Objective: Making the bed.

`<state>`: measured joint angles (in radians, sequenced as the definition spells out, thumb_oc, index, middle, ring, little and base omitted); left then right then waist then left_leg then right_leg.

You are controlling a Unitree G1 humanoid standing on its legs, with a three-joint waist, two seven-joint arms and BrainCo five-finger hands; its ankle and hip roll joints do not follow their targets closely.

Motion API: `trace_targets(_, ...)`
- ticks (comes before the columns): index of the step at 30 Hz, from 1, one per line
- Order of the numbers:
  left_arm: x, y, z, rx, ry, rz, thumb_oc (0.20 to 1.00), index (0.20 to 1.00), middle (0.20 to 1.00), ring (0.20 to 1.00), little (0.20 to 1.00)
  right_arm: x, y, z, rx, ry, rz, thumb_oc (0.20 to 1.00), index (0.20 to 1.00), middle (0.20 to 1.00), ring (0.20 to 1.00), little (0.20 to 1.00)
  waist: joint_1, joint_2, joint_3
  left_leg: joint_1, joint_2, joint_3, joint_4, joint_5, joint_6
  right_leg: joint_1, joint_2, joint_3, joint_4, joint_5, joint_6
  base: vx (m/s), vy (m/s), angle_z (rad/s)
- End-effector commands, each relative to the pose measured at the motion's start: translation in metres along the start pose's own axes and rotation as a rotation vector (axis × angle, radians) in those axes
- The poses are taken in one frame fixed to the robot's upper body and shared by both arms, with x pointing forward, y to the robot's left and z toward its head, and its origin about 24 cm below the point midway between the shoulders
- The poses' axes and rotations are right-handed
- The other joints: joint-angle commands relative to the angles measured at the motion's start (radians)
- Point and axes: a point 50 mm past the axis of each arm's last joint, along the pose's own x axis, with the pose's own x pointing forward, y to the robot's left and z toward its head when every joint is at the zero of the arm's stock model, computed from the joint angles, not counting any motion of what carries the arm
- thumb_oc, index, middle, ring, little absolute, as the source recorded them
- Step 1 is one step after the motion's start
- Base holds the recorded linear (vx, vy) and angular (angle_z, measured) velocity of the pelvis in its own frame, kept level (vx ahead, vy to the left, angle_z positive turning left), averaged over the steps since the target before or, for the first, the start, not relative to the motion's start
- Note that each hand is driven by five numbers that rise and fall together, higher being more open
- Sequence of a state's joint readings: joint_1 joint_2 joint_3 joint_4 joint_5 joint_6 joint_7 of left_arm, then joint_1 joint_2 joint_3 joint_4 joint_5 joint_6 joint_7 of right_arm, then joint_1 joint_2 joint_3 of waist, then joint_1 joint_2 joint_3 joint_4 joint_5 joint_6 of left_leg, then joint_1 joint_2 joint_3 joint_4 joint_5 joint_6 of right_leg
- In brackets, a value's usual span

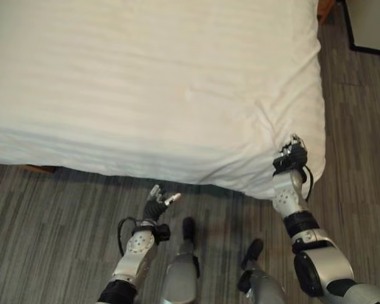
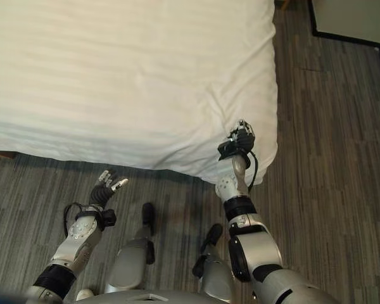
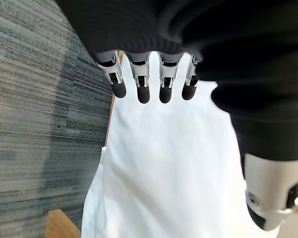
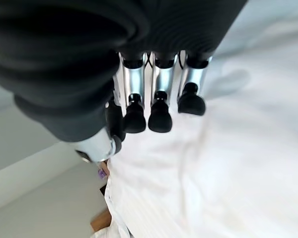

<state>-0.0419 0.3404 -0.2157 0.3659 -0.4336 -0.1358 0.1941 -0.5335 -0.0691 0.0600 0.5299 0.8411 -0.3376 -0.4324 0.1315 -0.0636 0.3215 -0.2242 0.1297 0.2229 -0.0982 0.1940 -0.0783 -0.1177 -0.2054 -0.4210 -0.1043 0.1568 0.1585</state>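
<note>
Nearest, the left hand [image 1: 157,206] hangs over streaked grey plank floor [image 1: 63,215], fingers loosely spread and empty, just short of the bed's edge. Beyond, the right hand [image 1: 291,154], fingers nearly closed, pinches the soft, faintly striped white duvet [image 1: 152,88] at its rounded corner.

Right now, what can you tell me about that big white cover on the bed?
The white duvet looks like soft cotton with faint woven stripes. It lies spread flat over the bed, mostly smooth, with creases near the corner closest to the right hand, which pinches that corner's edge. Its side hangs down towards the grey floor. The left hand is below it, apart.
</note>
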Motion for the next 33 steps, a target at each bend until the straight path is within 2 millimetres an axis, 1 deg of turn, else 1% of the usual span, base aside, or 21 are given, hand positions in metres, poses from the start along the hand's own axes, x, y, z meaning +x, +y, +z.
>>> trace_targets(1, -0.002, 0.006, 0.007, -0.041, -0.033, 0.025, 1.000, 1.000, 1.000, 1.000, 1.000, -0.009, 0.030, 0.021, -0.072, -0.118, 0.219, 0.200, 0.200, 0.200, 0.200, 0.200, -0.009, -0.020, -0.016, 0.046, -0.008, 0.027, 0.011, -0.089, -0.048, 0.069, -0.090, 0.023, 0.017, -0.060, 0.047, 0.00, -0.009, -0.09)
trace_targets(2, -0.002, 0.006, 0.007, -0.041, -0.032, 0.025, 1.000, 1.000, 1.000, 1.000, 1.000, -0.009, 0.030, 0.021, -0.072, -0.118, 0.219, 0.200, 0.200, 0.200, 0.200, 0.200, -0.009, -0.020, -0.017, 0.046, -0.008, 0.027, 0.011, -0.089, -0.048, 0.069, -0.090, 0.023, 0.017, -0.060, 0.047, 0.02, -0.004, -0.13)
trace_targets(3, -0.005, 0.010, 0.009, -0.051, -0.042, 0.043, 1.000, 1.000, 1.000, 1.000, 1.000, -0.024, 0.028, 0.024, -0.160, -0.141, 0.314, 0.200, 0.200, 0.200, 0.200, 0.200, -0.021, -0.026, -0.034, 0.065, -0.006, 0.036, 0.011, -0.093, -0.045, 0.082, -0.091, 0.027, 0.017, -0.061, 0.049, 0.04, 0.002, -0.09)
trace_targets(6, -0.009, 0.019, 0.012, -0.076, -0.063, 0.079, 1.000, 1.000, 1.000, 1.000, 1.000, -0.040, 0.018, 0.043, -0.339, -0.240, 0.423, 0.200, 0.200, 0.200, 0.200, 0.200, -0.042, -0.029, -0.061, 0.091, -0.006, 0.045, 0.011, -0.100, -0.041, 0.103, -0.095, 0.026, 0.017, -0.063, 0.054, 0.05, 0.009, -0.07)
trace_targets(7, -0.012, 0.024, 0.020, -0.086, -0.106, 0.089, 1.000, 1.000, 1.000, 1.000, 1.000, -0.047, 0.007, 0.062, -0.458, -0.321, 0.454, 0.200, 0.200, 0.200, 0.200, 0.200, -0.055, -0.027, -0.082, 0.110, -0.010, 0.048, 0.011, -0.106, -0.037, 0.118, -0.099, 0.026, 0.017, -0.064, 0.059, 0.05, 0.020, -0.08)
trace_targets(8, -0.012, 0.024, 0.020, -0.086, -0.105, 0.089, 1.000, 1.000, 1.000, 1.000, 1.000, -0.048, 0.006, 0.062, -0.460, -0.319, 0.453, 0.200, 0.200, 0.200, 0.200, 0.200, -0.055, -0.027, -0.083, 0.111, -0.010, 0.048, 0.011, -0.107, -0.037, 0.119, -0.099, 0.026, 0.017, -0.064, 0.060, 0.06, 0.019, -0.01)
trace_targets(10, -0.016, 0.029, 0.026, -0.102, -0.138, 0.100, 1.000, 1.000, 1.000, 1.000, 1.000, -0.054, -0.008, 0.083, -0.561, -0.393, 0.451, 0.200, 0.200, 0.200, 0.200, 0.200, -0.073, -0.026, -0.103, 0.126, -0.011, 0.052, 0.011, -0.111, -0.035, 0.132, -0.103, 0.026, 0.017, -0.064, 0.064, 0.05, 0.019, -0.06)
trace_targets(11, -0.019, 0.035, 0.033, -0.112, -0.182, 0.109, 1.000, 1.000, 1.000, 1.000, 1.000, -0.060, -0.025, 0.097, -0.641, -0.427, 0.428, 0.200, 0.200, 0.200, 0.200, 0.200, -0.091, -0.023, -0.122, 0.142, -0.012, 0.056, 0.011, -0.116, -0.032, 0.142, -0.103, 0.030, 0.017, -0.066, 0.067, 0.05, 0.020, -0.05)
trace_targets(12, -0.019, 0.035, 0.033, -0.112, -0.182, 0.109, 1.000, 1.000, 1.000, 1.000, 1.000, -0.060, -0.025, 0.097, -0.642, -0.426, 0.428, 0.200, 0.200, 0.200, 0.200, 0.200, -0.091, -0.023, -0.123, 0.142, -0.012, 0.057, 0.011, -0.116, -0.032, 0.142, -0.103, 0.030, 0.017, -0.066, 0.067, 0.06, 0.009, -0.07)
trace_targets(13, -0.024, 0.042, 0.041, -0.104, -0.225, 0.118, 1.000, 1.000, 1.000, 1.000, 1.000, -0.063, -0.041, 0.107, -0.750, -0.436, 0.410, 0.200, 0.200, 0.200, 0.200, 0.200, -0.107, -0.022, -0.139, 0.161, -0.012, 0.065, 0.011, -0.121, -0.028, 0.147, -0.100, 0.043, 0.017, -0.068, 0.068, 0.05, -0.001, -0.11)
trace_targets(16, -0.030, 0.046, 0.047, -0.113, -0.269, 0.123, 1.000, 1.000, 1.000, 1.000, 1.000, -0.069, -0.052, 0.120, -0.814, -0.450, 0.414, 0.200, 0.200, 0.200, 0.200, 0.200, -0.121, -0.019, -0.150, 0.179, -0.009, 0.077, 0.011, -0.126, -0.025, 0.149, -0.096, 0.059, 0.017, -0.069, 0.068, 0.03, -0.014, -0.18)
trace_targets(17, -0.036, 0.049, 0.053, -0.102, -0.303, 0.113, 1.000, 1.000, 1.000, 1.000, 1.000, -0.071, -0.068, 0.130, -0.882, -0.449, 0.370, 0.200, 0.200, 0.200, 0.200, 0.200, -0.129, -0.014, -0.159, 0.192, -0.004, 0.085, 0.011, -0.129, -0.026, 0.153, -0.093, 0.069, 0.017, -0.073, 0.067, 0.03, -0.033, -0.27)
trace_targets(18, -0.036, 0.049, 0.053, -0.102, -0.302, 0.113, 1.000, 1.000, 1.000, 1.000, 1.000, -0.071, -0.068, 0.130, -0.883, -0.449, 0.370, 0.200, 0.200, 0.200, 0.200, 0.200, -0.128, -0.013, -0.160, 0.193, -0.004, 0.086, 0.011, -0.130, -0.026, 0.153, -0.092, 0.070, 0.017, -0.073, 0.067, 0.06, -0.046, -0.31)
trace_targets(19, -0.039, 0.052, 0.055, -0.086, -0.319, 0.107, 1.000, 1.000, 1.000, 1.000, 1.000, -0.071, -0.080, 0.138, -0.950, -0.452, 0.323, 0.200, 0.200, 0.200, 0.200, 0.200, -0.137, -0.010, -0.169, 0.208, -0.002, 0.089, 0.011, -0.134, -0.027, 0.160, -0.091, 0.077, 0.017, -0.078, 0.066, 0.04, -0.021, -0.22)
trace_targets(20, -0.040, 0.052, 0.055, -0.086, -0.318, 0.107, 1.000, 1.000, 1.000, 1.000, 1.000, -0.071, -0.081, 0.138, -0.950, -0.452, 0.322, 0.200, 0.200, 0.200, 0.200, 0.200, -0.137, -0.009, -0.169, 0.208, -0.002, 0.090, 0.011, -0.134, -0.027, 0.160, -0.090, 0.078, 0.017, -0.078, 0.066, 0.05, -0.030, -0.21)
trace_targets(22, -0.041, 0.054, 0.056, -0.071, -0.326, 0.106, 1.000, 1.000, 1.000, 1.000, 1.000, -0.069, -0.096, 0.142, -0.987, -0.428, 0.256, 0.200, 0.200, 0.200, 0.200, 0.200, -0.145, -0.005, -0.176, 0.221, 0.001, 0.096, 0.011, -0.136, -0.029, 0.167, -0.087, 0.084, 0.017, -0.083, 0.065, 0.03, -0.051, -0.23)
trace_targets(23, -0.040, 0.054, 0.053, -0.078, -0.314, 0.106, 1.000, 1.000, 1.000, 1.000, 1.000, -0.065, -0.115, 0.140, -0.996, -0.368, 0.179, 0.200, 0.200, 0.200, 0.200, 0.200, -0.156, 0.000, -0.183, 0.230, 0.006, 0.102, 0.011, -0.136, -0.032, 0.171, -0.084, 0.090, 0.017, -0.087, 0.062, 0.03, -0.063, -0.27)
trace_targets(26, -0.039, 0.053, 0.049, -0.085, -0.292, 0.109, 1.000, 1.000, 1.000, 1.000, 1.000, -0.063, -0.128, 0.138, -1.025, -0.320, 0.130, 0.200, 0.200, 0.200, 0.200, 0.200, -0.163, 0.010, -0.187, 0.241, 0.013, 0.111, 0.011, -0.134, -0.037, 0.175, -0.076, 0.099, 0.017, -0.094, 0.057, 0.02, -0.073, -0.08)
trace_targets(27, -0.039, 0.054, 0.048, -0.072, -0.287, 0.112, 1.000, 1.000, 1.000, 1.000, 1.000, -0.062, -0.129, 0.138, -1.025, -0.314, 0.128, 0.294, 0.294, 0.294, 0.294, 0.294, -0.166, 0.012, -0.188, 0.242, 0.015, 0.113, 0.011, -0.132, -0.038, 0.174, -0.074, 0.101, 0.017, -0.095, 0.056, 0.00, -0.078, -0.15)
trace_targets(28, -0.039, 0.052, 0.046, -0.077, -0.278, 0.109, 1.000, 1.000, 1.000, 1.000, 1.000, -0.062, -0.130, 0.138, -1.031, -0.304, 0.127, 1.000, 1.000, 1.000, 1.000, 1.000, -0.169, 0.017, -0.187, 0.244, 0.022, 0.118, 0.011, -0.128, -0.042, 0.172, -0.069, 0.105, 0.017, -0.096, 0.053, -0.02, -0.090, -0.42)
trace_targets(33, -0.039, 0.050, 0.045, -0.076, -0.271, 0.099, 1.000, 1.000, 1.000, 1.000, 1.000, -0.062, -0.127, 0.139, -1.047, -0.311, 0.139, 1.000, 1.000, 1.000, 1.000, 1.000, -0.172, 0.024, -0.190, 0.251, 0.032, 0.120, 0.011, -0.125, -0.047, 0.179, -0.058, 0.112, 0.017, -0.104, 0.047, 0.01, -0.054, -0.11)
